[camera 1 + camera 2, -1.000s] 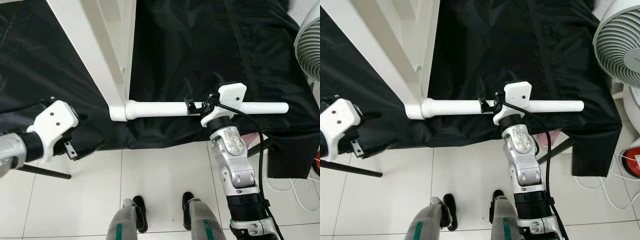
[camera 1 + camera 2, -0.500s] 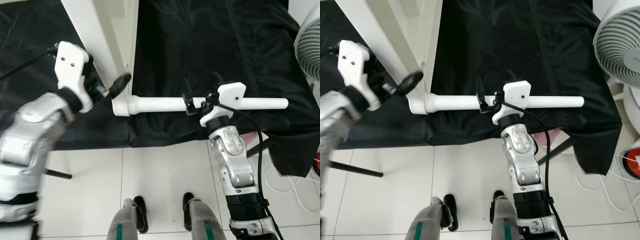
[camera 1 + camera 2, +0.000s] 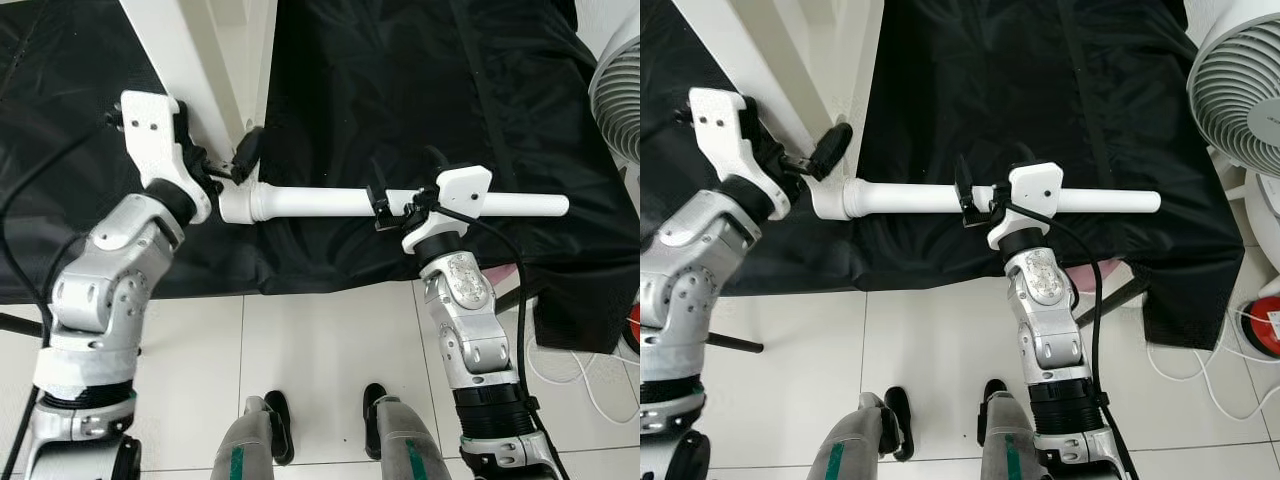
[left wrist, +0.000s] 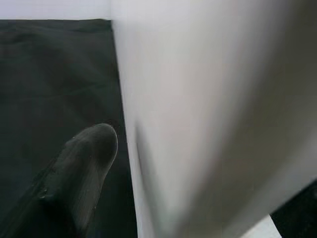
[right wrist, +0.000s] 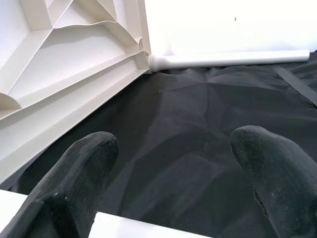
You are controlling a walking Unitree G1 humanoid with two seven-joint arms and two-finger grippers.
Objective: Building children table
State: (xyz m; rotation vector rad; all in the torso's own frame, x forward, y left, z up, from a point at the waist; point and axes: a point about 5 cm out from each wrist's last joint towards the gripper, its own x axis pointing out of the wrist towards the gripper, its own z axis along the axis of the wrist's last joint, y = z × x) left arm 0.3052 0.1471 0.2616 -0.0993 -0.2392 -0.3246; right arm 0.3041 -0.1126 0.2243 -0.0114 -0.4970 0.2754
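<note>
A white table top (image 3: 190, 50) stands on its edge on a black cloth (image 3: 400, 80), its ribbed underside (image 5: 64, 64) showing in the right wrist view. A white leg (image 3: 320, 201) sticks out sideways from its near corner. My left gripper (image 3: 230, 165) is raised to that corner and stands open. One of its fingers (image 4: 84, 163) lies beside the blurred white rim (image 4: 198, 124); the other is hidden. My right gripper (image 3: 385, 205) sits over the middle of the leg, open, its fingers (image 5: 84, 168) spread wide. A second leg (image 5: 233, 58) is fixed at the far corner.
A white fan (image 3: 1240, 80) stands at the right, with a red thing (image 3: 1265, 320) and white cables on the floor under it. The cloth's front edge hangs over white tiles. My feet (image 3: 280, 425) are just short of it. A black bar (image 3: 730, 343) lies low left.
My left arm has swung up from low on the left to the table's near corner. The leg's free end has shifted slightly. The right gripper has stayed on the leg.
</note>
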